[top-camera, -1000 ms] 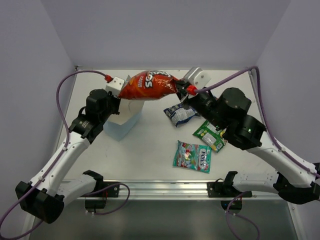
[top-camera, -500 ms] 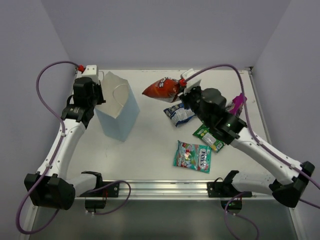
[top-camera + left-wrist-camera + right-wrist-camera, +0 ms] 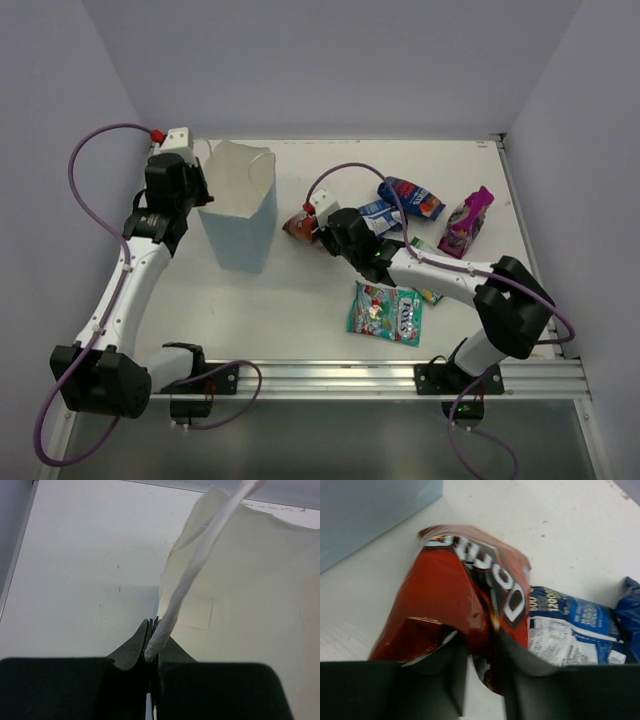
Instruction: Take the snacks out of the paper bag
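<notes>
Wrist views: left fingers (image 3: 134, 649) pinch paper bag handle (image 3: 197, 565); right fingers (image 3: 527, 664) open to release Doritos packet (image 3: 447, 592).

Paper bag (image 3: 240, 222) upright at left, Doritos packet (image 3: 296, 226) just right, other packets (image 3: 385, 312) farther right.

Soft, even light falls from overhead on the white table (image 3: 300, 300), leaving only faint, blurred-edged shadows beneath the arms and beside the paper bag (image 3: 240, 225). Small highlights catch the foil of the teal packet (image 3: 385, 312). At the left wrist, the loop handle (image 3: 181, 594) looms soft and out of focus, the left gripper (image 3: 152, 630) a near-black, underexposed mass. At the right wrist, glare streaks the slightly blurred Doritos packet (image 3: 455, 595); the right gripper (image 3: 480, 652) reads as dark silhouette.
</notes>
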Controlling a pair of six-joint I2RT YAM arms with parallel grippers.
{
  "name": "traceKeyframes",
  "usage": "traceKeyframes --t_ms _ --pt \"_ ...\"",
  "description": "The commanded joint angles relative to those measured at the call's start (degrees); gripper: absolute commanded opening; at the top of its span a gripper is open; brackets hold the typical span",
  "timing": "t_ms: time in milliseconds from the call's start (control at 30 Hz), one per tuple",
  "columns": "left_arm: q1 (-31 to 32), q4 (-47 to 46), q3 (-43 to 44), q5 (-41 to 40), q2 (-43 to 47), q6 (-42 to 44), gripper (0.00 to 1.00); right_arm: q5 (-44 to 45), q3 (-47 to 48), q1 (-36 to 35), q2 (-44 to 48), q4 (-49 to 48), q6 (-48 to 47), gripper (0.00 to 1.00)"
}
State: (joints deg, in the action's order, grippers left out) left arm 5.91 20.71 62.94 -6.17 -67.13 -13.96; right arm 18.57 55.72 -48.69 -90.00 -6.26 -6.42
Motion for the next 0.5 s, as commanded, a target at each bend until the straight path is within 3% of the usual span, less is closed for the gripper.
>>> traceKeyframes --t_ms 0,67,100,133,200,233,300,367,400,467 --pt "-0.38 -1.55 -0.62 1.16 2.97 0.07 0.0 -2.55 0.35 -4.13 3.07 -0.44 3.77 0.4" --pt "-0.38 -0.85 -0.01 1.25 3.76 0.33 0.04 -5.72 1.58 -5.53 5.6 6.04 5.97 0.62" --pt "-0.38 0.28 0.43 0.99 4.03 0.42 0.08 -6.95 2.02 -5.8 6.66 8.96 7.63 0.67" --pt "-0.38 0.82 0.95 1.16 4.2 0.86 0.21 -9.75 3.15 -5.89 7.81 10.99 8.69 0.72" --pt "-0.38 2.83 2.97 1.08 4.81 1.12 0.33 -11.79 4.65 -5.89 11.32 17.65 11.59 0.8" --pt "-0.38 3.28 3.59 1.16 5.08 1.38 0.44 -12.41 6.05 -5.89 12.55 19.43 12.38 0.82" --pt "-0.38 4.68 4.82 1.25 6.04 1.65 0.57 -11.98 7.46 -5.81 16.06 24.18 13.97 0.89" --pt "-0.38 6.35 6.75 1.78 6.57 2.0 0.81 -10.4 10.35 -5.37 19.49 27.77 14.59 0.99" --pt "-0.38 6.88 7.37 1.95 6.66 2.09 0.81 -9.78 11.24 -5.02 20.46 28.67 14.68 0.99" --pt "-0.38 8.29 9.3 2.39 6.75 2.18 0.93 -8.82 13.43 -2.92 22.05 31.9 14.76 0.99"
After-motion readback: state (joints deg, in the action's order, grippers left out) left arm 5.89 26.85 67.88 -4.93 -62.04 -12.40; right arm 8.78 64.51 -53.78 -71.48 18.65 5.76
